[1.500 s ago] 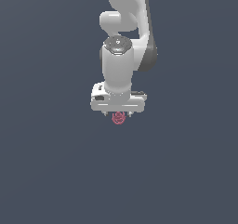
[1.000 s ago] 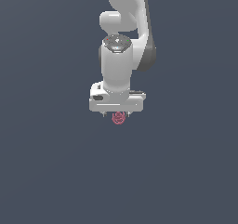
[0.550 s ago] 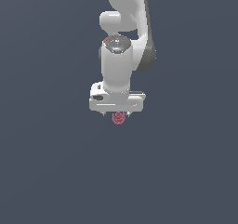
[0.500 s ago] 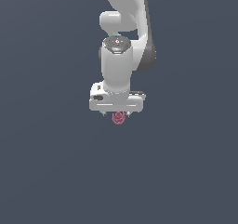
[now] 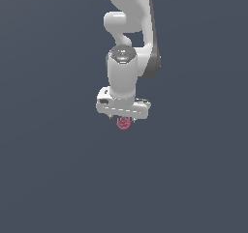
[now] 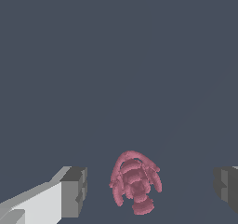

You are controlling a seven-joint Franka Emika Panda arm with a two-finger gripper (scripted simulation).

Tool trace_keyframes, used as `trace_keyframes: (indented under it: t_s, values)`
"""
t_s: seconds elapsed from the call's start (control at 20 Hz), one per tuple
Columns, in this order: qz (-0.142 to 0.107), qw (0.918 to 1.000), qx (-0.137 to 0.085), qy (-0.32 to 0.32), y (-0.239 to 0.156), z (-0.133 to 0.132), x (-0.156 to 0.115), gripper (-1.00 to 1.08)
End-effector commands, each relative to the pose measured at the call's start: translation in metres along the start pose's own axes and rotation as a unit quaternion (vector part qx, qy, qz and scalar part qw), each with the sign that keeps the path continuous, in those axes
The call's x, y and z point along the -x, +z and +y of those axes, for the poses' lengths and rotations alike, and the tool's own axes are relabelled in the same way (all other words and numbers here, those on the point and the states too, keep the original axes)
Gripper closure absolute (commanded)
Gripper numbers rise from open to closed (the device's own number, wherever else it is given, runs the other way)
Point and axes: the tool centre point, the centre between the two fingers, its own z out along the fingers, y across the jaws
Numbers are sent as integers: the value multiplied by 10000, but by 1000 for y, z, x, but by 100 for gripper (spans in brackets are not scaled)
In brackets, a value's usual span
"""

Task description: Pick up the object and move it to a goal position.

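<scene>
The object (image 5: 124, 123) is a tiny pinkish-red bumpy, swirled lump just under the white gripper (image 5: 124, 120) in the exterior view. In the wrist view the object (image 6: 135, 187) lies between the two grey-tipped fingers (image 6: 74, 192), with a clear gap on each side. The gripper (image 6: 151, 188) is open and straddles the object without touching it. The white arm (image 5: 127, 72) hangs straight down over it and leaves just the fingertips showing beside it in the exterior view.
A plain dark grey-blue surface (image 5: 58, 179) fills both views. No other objects, containers or edges show.
</scene>
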Motion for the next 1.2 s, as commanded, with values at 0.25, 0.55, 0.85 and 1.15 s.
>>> trace_keyframes:
  t_s: [0.25,0.55,0.85,1.15]
  values:
    - [-106,9948,-23,1011,30,1,28,-92]
    - [-173,9851,-14,1712,49,2,48,-92]
    - [-212,9764,2,2150,60,4,61,-92]
    - [-226,9724,10,2324,64,5,66,-92]
